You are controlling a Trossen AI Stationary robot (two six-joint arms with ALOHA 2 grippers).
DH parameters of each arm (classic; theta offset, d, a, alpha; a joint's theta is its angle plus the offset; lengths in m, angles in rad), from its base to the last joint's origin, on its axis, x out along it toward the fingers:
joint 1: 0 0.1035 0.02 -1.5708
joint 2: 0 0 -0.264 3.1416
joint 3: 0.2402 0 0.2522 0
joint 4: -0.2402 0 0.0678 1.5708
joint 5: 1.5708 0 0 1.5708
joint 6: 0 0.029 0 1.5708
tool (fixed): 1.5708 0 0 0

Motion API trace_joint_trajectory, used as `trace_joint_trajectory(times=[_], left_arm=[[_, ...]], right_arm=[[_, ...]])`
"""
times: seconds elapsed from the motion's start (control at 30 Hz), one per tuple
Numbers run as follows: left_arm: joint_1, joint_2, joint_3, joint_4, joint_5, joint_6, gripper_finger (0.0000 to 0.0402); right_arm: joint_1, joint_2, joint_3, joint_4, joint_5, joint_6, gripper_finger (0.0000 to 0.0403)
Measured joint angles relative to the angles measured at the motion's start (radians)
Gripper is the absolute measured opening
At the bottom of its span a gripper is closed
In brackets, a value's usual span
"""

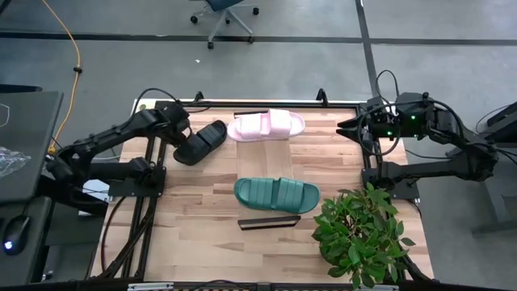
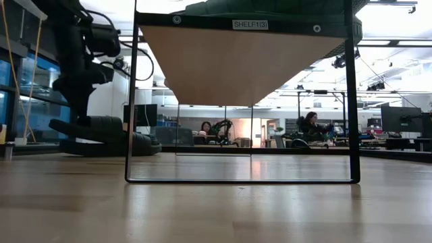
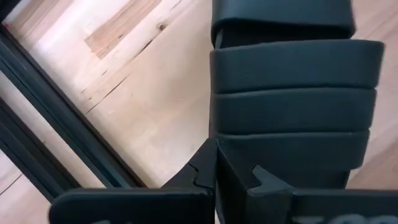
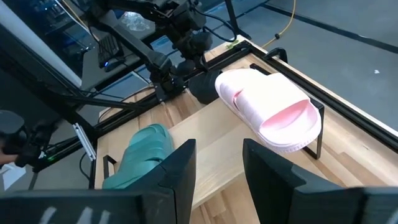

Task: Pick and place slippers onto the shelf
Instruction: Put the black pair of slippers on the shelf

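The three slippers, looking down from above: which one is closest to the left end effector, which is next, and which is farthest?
1. The black slipper, right at the left end effector, which is shut on it, left of the shelf.
2. The pink slipper, on the shelf's far end.
3. The green slipper, on the shelf's near end.

Both arms were dark, built of jointed tubular links with black cables looping off them. The right arm's wrist carried small green lights. The left gripper [image 3: 217, 177] had matte black fingers with stepped, notched edges; the right gripper [image 4: 214, 165] had flat, dark, slab-like fingers.
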Motion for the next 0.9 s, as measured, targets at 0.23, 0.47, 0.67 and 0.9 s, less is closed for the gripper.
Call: trace_joint_trajectory(times=[0.23, 0.47, 0.67, 0.9], left_arm=[[0.000, 0.031, 0.000, 0.027, 0.035, 0.000, 0.0000], [0.000, 0.031, 0.000, 0.067, 0.121, -0.001, 0.0000], [0.000, 0.031, 0.000, 0.072, 0.177, -0.008, 0.0000], [-0.001, 0.031, 0.000, 0.068, 0.239, -0.016, 0.0000]], right_arm=[[0.000, 0.004, 0.000, 0.000, -0.005, -0.001, 0.0123], [0.000, 0.003, 0.000, 0.000, -0.005, -0.024, 0.0123], [0.000, 0.003, 0.000, 0.000, -0.005, -0.030, 0.0123], [0.000, 0.003, 0.000, 0.000, -0.005, -0.046, 0.0123]])
